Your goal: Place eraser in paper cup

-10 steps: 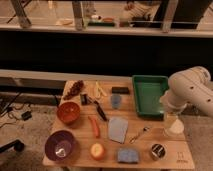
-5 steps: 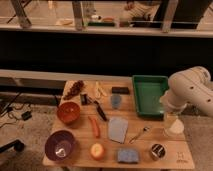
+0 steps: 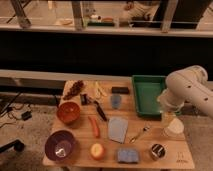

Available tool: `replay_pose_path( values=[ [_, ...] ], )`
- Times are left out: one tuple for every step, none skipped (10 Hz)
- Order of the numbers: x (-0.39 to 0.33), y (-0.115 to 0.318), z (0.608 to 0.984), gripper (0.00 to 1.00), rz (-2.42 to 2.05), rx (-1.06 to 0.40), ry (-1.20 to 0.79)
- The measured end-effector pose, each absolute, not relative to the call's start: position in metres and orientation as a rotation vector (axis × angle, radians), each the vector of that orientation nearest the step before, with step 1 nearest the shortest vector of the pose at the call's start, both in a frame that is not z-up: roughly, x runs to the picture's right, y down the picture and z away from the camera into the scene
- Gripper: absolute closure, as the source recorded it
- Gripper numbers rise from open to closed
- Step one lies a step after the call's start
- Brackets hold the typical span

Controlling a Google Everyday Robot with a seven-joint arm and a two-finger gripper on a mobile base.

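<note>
I see my gripper hanging just above the paper cup, jaws apart and empty — the eraser lies beside the green tray.

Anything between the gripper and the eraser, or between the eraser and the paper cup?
Yes: the green tray. The eraser lies just left of it. The gripper hangs by its right edge, near the paper cup. Both paths cross the tray, so going over it is probably needed.
</note>
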State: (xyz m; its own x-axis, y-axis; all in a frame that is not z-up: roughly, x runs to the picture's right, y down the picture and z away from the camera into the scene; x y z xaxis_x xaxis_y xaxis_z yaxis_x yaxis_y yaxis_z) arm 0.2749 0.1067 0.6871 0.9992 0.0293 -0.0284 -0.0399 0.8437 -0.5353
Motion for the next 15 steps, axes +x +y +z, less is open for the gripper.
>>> replay_pose_path(
  values=[
    [0.273, 0.106, 0.688, 0.20, 0.029, -0.563, 0.014],
    [0.266, 0.104, 0.690, 0.20, 0.017, -0.559, 0.004],
    [0.258, 0.102, 0.692, 0.20, 0.009, -0.557, -0.010],
    [0.253, 0.097, 0.695, 0.20, 0.000, -0.549, -0.019],
    [0.250, 0.095, 0.697, 0.20, -0.001, -0.544, -0.025],
    [0.247, 0.091, 0.699, 0.20, -0.007, -0.538, -0.031],
    [0.237, 0.083, 0.706, 0.20, -0.014, -0.529, -0.046],
    [0.227, 0.075, 0.712, 0.20, -0.022, -0.522, -0.059],
    [0.221, 0.069, 0.719, 0.20, -0.024, -0.517, -0.071],
    [0.219, 0.065, 0.723, 0.20, -0.025, -0.514, -0.076],
    [0.216, 0.061, 0.728, 0.20, -0.026, -0.512, -0.084],
    [0.211, 0.059, 0.731, 0.20, -0.027, -0.513, -0.093],
    [0.208, 0.058, 0.734, 0.20, -0.028, -0.513, -0.100],
    [0.202, 0.055, 0.739, 0.20, -0.029, -0.513, -0.110],
    [0.196, 0.052, 0.744, 0.20, -0.031, -0.511, -0.121]
  ],
)
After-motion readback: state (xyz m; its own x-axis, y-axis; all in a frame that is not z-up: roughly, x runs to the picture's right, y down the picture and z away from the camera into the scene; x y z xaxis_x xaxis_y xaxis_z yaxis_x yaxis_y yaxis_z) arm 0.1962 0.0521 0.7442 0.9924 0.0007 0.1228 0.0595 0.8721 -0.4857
